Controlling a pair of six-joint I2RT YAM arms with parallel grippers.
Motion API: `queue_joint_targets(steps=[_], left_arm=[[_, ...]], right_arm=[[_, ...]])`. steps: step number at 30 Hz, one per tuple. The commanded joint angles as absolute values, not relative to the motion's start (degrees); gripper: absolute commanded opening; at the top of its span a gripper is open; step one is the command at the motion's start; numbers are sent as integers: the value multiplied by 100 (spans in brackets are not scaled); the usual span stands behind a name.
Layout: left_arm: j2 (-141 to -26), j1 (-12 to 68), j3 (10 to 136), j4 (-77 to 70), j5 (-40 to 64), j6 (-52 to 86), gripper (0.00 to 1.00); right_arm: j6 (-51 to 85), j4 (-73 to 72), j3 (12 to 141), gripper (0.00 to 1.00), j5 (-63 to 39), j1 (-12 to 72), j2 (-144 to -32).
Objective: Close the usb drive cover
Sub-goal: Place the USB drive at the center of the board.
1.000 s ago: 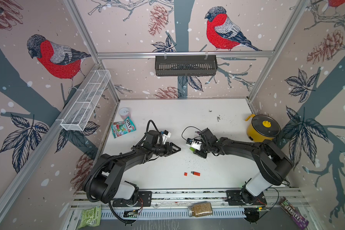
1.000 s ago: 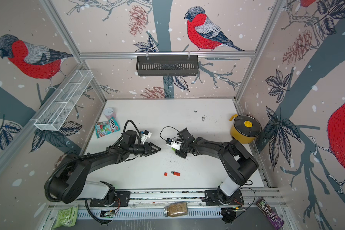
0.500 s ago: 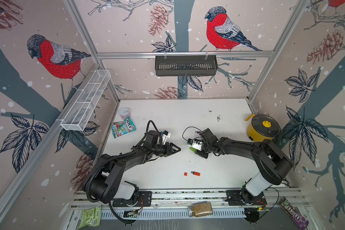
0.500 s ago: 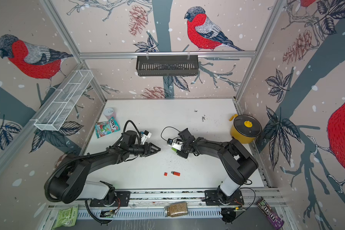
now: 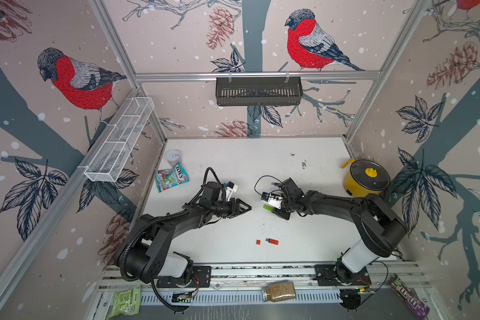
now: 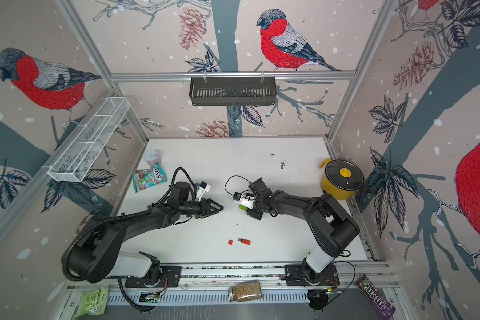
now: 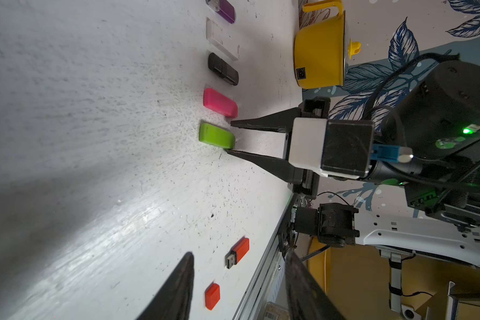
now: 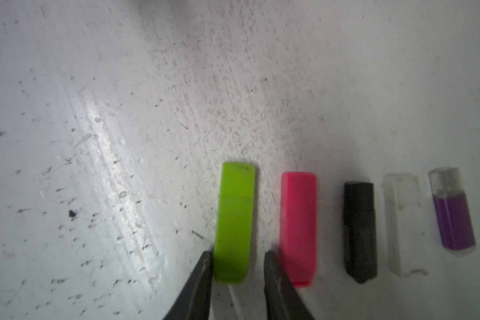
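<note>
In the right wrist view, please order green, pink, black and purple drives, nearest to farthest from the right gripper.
1. green drive, straddled by the right gripper
2. pink drive, next to it
3. black drive, further along
4. purple drive, row's far end

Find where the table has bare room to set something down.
Bare: far table between candy bag and yellow pot; near strip between red drive and right arm base. Crowded: the centre, where the right end effector straddles the green drive.
</note>
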State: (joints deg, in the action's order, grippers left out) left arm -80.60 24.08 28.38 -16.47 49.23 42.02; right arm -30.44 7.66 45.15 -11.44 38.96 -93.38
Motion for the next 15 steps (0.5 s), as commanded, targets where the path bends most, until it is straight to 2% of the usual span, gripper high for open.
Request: queue_joint_targets(steps=[1, 10, 15], left_arm=[[-8068, 2399, 2822, -1837, 4895, 4219, 53], [-8043, 2400, 2820, -1837, 4886, 4221, 52], [-8060, 2400, 2815, -1832, 4887, 4220, 52]], right_arm=[[-3130, 827, 4543, 35, -1335, 3911, -9340], [-3103, 892, 4777, 33, -1337, 4017, -9677], [-3145, 978, 4770, 28, -1262, 3983, -9665]])
